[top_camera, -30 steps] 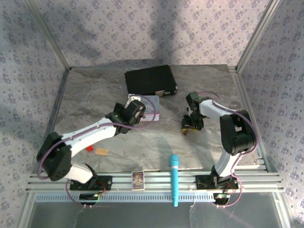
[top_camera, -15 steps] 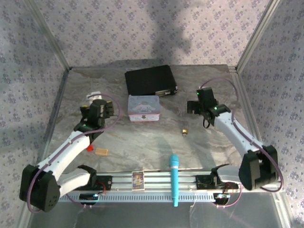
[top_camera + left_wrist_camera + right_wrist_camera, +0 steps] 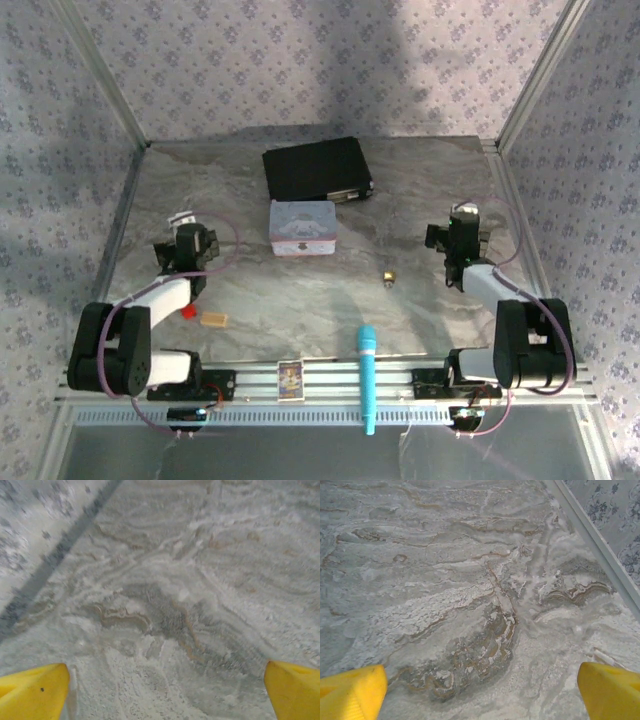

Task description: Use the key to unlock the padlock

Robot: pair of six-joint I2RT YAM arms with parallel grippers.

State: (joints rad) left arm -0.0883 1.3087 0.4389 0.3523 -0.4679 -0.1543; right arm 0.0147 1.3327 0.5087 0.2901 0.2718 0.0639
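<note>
The padlock point(image 3: 388, 277) lies on the surface point(image 3: 300, 300), nearer the right gripper point(image 3: 482, 692), which is spread open and empty, as is the left gripper point(image 3: 165, 692). The key cannot be made out. No grasp seems under way; next likely needs finding the key

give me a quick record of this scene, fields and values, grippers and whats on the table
left gripper: open, empty, over bare table on the left side
right gripper: open, empty, over bare table by the right wall
padlock: lies alone on the table, between tin and right arm, not held
tin: mid table, just in front of the black case
red block: beside the left arm
tan block: right of the red block
turquoise stick: across the near rail
task state: padlock untouched
</note>
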